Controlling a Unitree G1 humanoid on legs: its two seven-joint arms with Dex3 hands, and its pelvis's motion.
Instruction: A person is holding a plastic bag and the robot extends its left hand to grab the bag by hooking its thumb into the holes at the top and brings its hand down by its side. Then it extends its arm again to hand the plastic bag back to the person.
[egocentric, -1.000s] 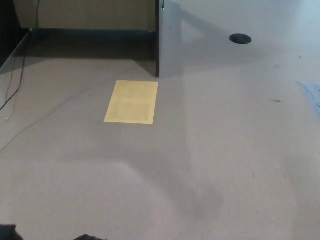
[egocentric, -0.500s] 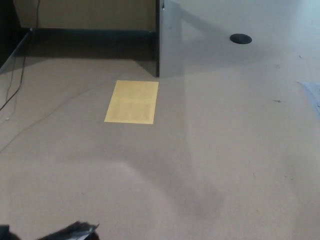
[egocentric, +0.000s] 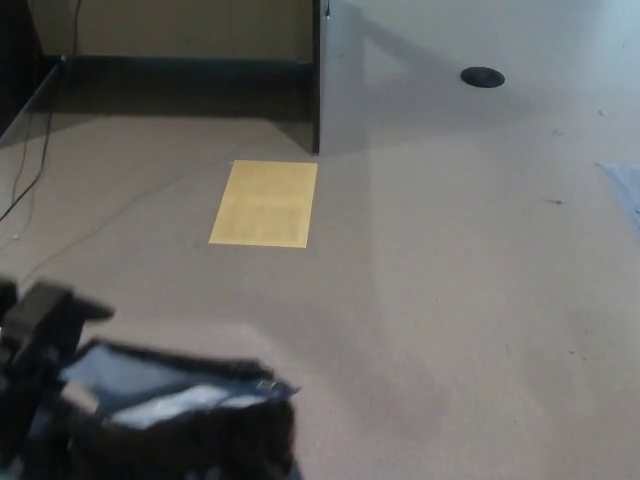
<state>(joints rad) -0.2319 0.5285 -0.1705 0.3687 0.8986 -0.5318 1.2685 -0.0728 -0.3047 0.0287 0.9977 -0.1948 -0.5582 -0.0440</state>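
Plastic bag (egocentric: 170, 405) is filling the lower left corner, dark and crumpled, blurred, with a paler blue-grey patch across its upper side; whether anything is lying inside it cannot be told. Left hand (egocentric: 40, 330) is showing just beside the bag's left end, black and blurred, and it is gripping the bag. Right hand is not showing. Farther off, a yellow sheet (egocentric: 264, 203) is lying flat on the beige floor (egocentric: 450, 300). Beyond it a dark panel edge (egocentric: 315, 80) is standing upright, and a black round disc (egocentric: 482, 77) is sitting at upper right.
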